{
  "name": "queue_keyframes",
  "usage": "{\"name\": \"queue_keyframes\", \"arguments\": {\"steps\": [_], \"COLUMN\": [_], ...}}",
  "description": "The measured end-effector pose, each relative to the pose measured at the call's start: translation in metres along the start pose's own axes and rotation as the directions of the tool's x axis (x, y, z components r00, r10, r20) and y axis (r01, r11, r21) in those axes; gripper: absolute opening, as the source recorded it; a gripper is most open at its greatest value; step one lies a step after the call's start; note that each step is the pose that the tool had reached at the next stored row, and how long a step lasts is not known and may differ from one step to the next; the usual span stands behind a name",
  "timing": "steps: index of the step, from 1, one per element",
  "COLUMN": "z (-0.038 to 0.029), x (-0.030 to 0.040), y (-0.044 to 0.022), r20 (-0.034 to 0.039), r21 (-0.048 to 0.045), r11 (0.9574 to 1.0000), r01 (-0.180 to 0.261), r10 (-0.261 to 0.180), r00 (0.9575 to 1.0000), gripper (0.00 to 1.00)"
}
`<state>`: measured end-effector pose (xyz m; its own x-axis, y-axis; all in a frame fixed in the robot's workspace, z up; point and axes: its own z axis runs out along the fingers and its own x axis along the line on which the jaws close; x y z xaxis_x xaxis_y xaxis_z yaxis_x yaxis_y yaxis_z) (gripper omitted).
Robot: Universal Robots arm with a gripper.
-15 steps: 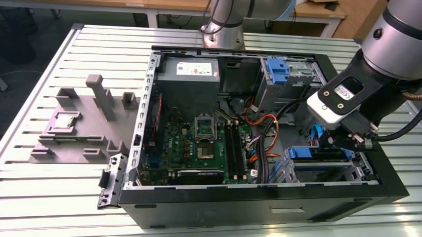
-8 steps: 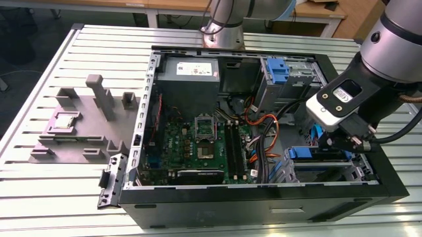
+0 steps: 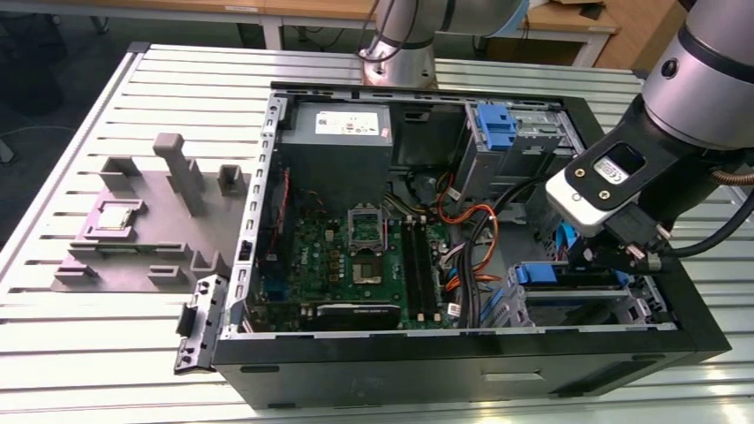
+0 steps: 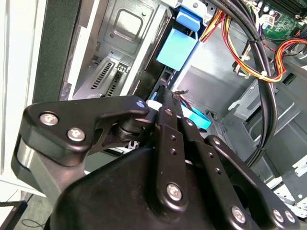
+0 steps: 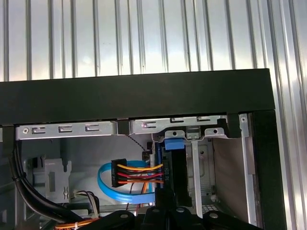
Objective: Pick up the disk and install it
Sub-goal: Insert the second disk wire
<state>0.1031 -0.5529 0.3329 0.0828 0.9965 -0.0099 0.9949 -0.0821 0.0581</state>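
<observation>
a: surface is a slatted aluminium table (image 3: pixel 106 327). open black pc case (image 3: pixel 471 375) lies on its side on it, motherboard (image 3: pixel 353 256) face up. grey fixture plate (image 3: pixel 141 238) sits on the table at the exterior view's left of the case. wooden desks along the far edge of the room, arm base (image 3: pixel 395 53) bolted just behind the case.

b: where's the disk?

a: disk (image 5: pixel 173 170) stands on edge inside the drive bay at the case corner, on the exterior view's right. blue bracket tab (image 5: pixel 173 144) on top, black body under it. in the second wrist view the blue bracket (image 4: pixel 176 48) shows against the silver cage (image 4: pixel 120 43).

b: relative to the fingers?

a: fingers (image 5: pixel 164 199) are right at the disk edge, in line with it. in the second wrist view the tip looks to touch the dark disk body. sata power plug with yellow/red/black wires (image 5: pixel 139 173) and a blue data cable (image 5: pixel 112 184) sit just beside it.

b: fingers clenched or released?

a: close together, nearly no gap. can't tell whether they actually clamp the disk or only rest against it. in the exterior view the gripper (image 3: pixel 624 252) is down inside the case over the bay.
</observation>
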Motion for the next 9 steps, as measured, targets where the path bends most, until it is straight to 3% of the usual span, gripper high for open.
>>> {"name": "queue_keyframes", "arguments": {"steps": [6, 9], "z": [-0.0110, -0.0131], "x": [-0.0001, -0.0001], "y": [0.0007, 0.0008], "r20": [-0.0004, -0.0005], "r21": [0.0000, 0.0001], "r11": [1.0000, 1.0000], "r01": [0.000, 0.000], "r10": [0.000, 0.000], "r00": [1.0000, 1.0000], "gripper": [0.10, 0.10]}}
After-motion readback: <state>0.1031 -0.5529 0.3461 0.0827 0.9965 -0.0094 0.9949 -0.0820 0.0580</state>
